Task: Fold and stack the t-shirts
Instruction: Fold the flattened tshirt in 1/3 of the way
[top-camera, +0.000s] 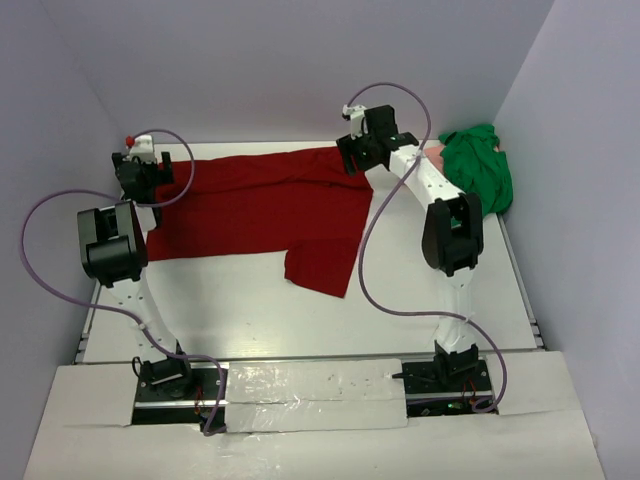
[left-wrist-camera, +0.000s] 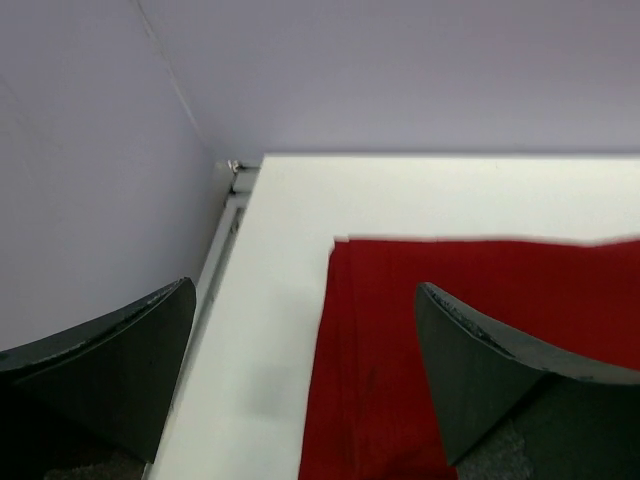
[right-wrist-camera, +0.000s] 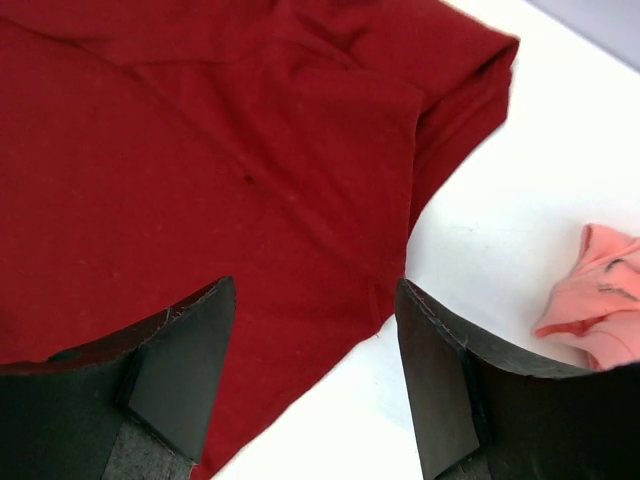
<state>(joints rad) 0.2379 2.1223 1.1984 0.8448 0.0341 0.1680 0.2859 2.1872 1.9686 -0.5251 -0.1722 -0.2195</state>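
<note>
The big dark red shirt lies spread out on the white desk. The left claw is spread wide over its far left edge, holding nothing. The right claw is spread over its far right corner, holding nothing too. In the far right corner, the pink shirt and the green shirt sit bunched up.

Three t-shirts lie on the table: one maroon shirt toward 10 o'clock, one green shirt at 2 o'clock, and one salmon-pink shirt just beside it. Two grippers: left gripper and right gripper. Two purple cables.
</note>
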